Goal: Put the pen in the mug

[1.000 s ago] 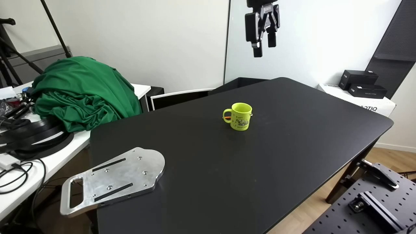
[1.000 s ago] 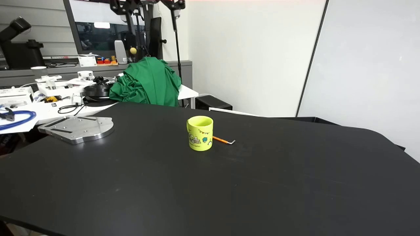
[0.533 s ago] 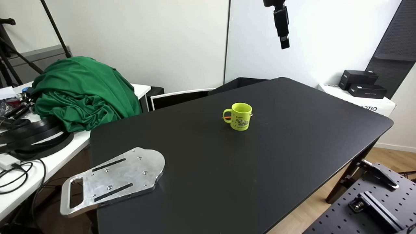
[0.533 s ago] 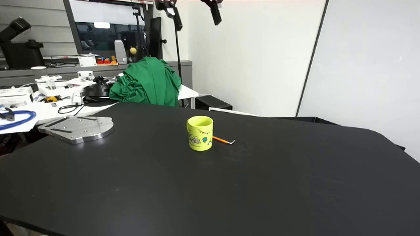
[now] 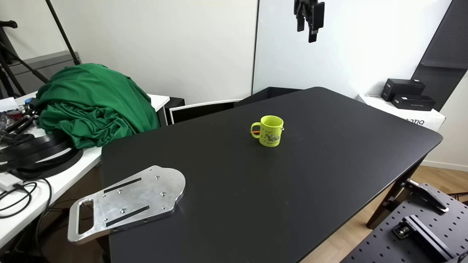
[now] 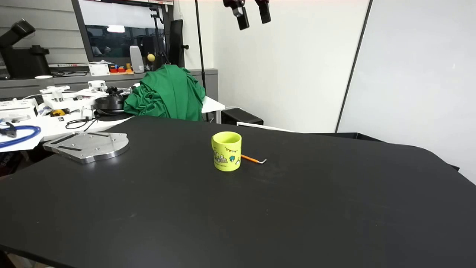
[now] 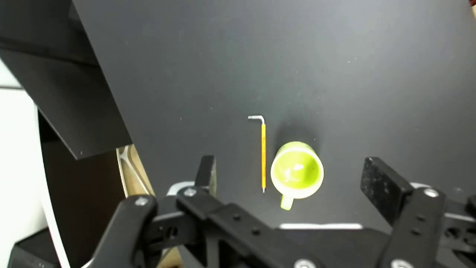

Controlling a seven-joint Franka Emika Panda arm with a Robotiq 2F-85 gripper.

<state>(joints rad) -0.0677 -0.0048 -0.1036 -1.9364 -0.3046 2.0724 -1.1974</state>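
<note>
- Reading the orange hex key (image 7: 263,156) as the thing meant to go in: lying flat on the table (image 6: 316,208), just beside the upright mug (image 6: 227,154), narrow gap between.
- Easily missed at pick-up, being thin and low, if pinched too high.
- Could knock the mug aside if reaching down into that gap with a wide spread.
- Might catch the bent end (image 7: 256,117) on the mug if lowered at a slant.
- Seeing the gripper (image 6: 255,24) spread wide, pinching nothing, well above the table in both exterior views.
</note>
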